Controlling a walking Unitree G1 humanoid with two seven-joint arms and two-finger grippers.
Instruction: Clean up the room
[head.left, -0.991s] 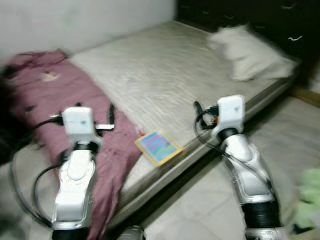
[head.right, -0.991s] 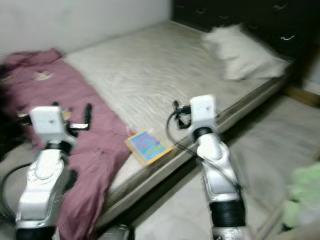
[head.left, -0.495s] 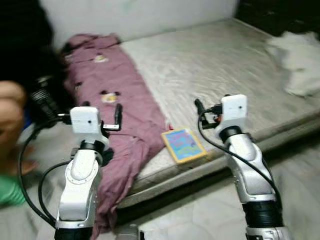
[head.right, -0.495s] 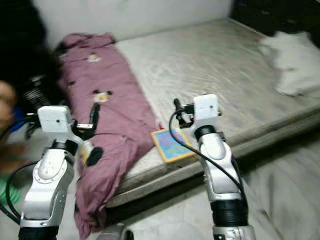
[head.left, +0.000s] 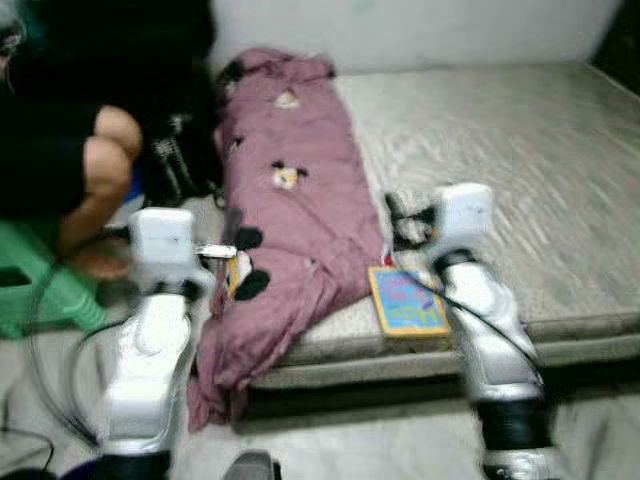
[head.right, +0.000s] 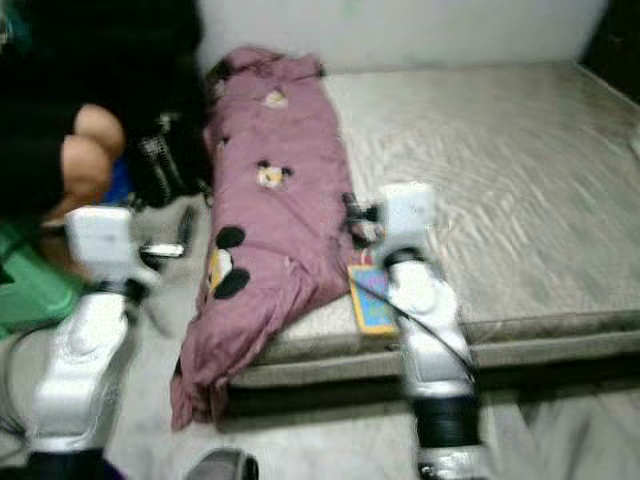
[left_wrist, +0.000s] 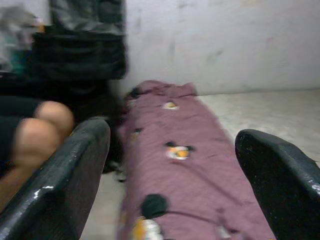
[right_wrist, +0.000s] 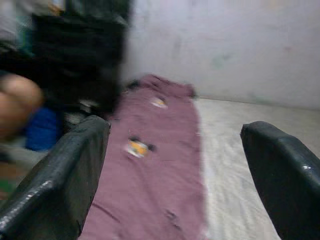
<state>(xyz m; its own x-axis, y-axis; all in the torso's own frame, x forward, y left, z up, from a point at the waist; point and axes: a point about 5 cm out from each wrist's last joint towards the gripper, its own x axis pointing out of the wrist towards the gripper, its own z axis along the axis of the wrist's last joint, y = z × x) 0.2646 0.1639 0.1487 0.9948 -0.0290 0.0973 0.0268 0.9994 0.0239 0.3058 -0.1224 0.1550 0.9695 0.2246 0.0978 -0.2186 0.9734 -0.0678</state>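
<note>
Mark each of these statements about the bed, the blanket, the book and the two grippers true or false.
1. The mauve cartoon-print blanket hangs off the bare grey mattress toward the floor. True.
2. The colourful picture book lies on the floor. False: it lies on the mattress, by its near edge.
3. The left gripper is shut on the blanket. False: it is open, holding nothing.
4. The right gripper is open. True.
5. A person is beside the bed. True.
</note>
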